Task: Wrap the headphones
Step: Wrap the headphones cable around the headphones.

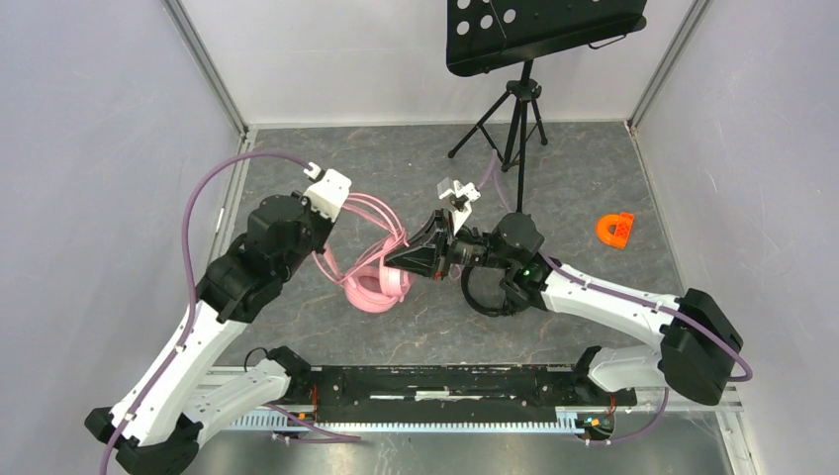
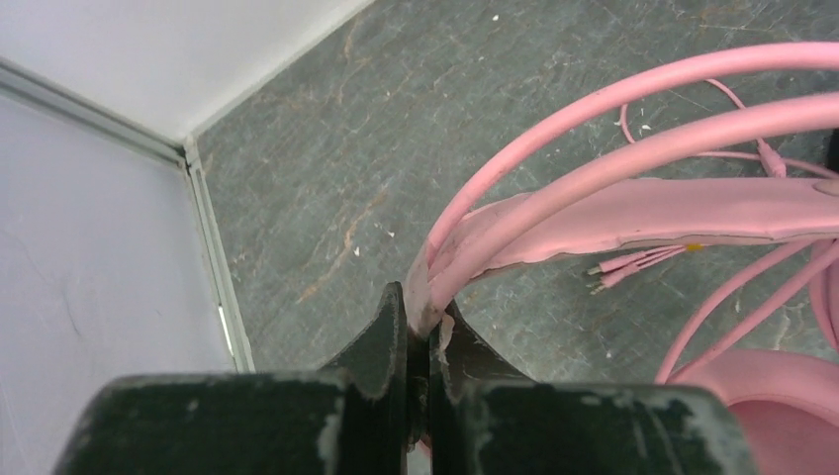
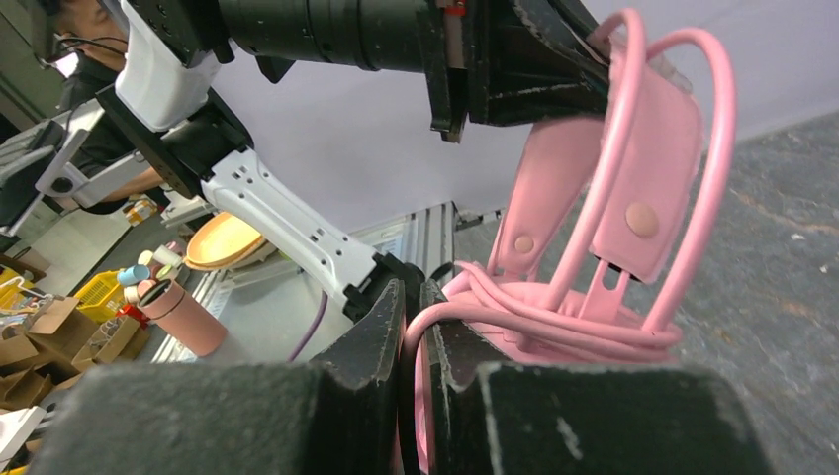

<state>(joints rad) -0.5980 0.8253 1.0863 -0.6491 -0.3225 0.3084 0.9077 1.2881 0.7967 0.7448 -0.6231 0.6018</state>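
**Pink headphones held up between two grippers**

Left gripper (image 2: pixel 420 319): its worn black jaws are clenched on the top of the pink headphones (image 1: pixel 376 282), pinching the two thin, smooth round tubes that arch over a flat, matte strap. The strap carries round rivets.

Right gripper (image 3: pixel 414 297): the glossy pink cable (image 3: pixel 514 319) runs through the narrow slot between its jaws. I cannot tell whether they pinch it. The cable loops in several strands around the rounded ear cup below the headband.

The headset hangs in the air between both arms, above the grey stone-patterned table (image 1: pixel 594 178). A small orange plastic piece (image 1: pixel 615 230) lies well apart at the right, and a black tripod stand (image 1: pixel 519 109) is at the back.
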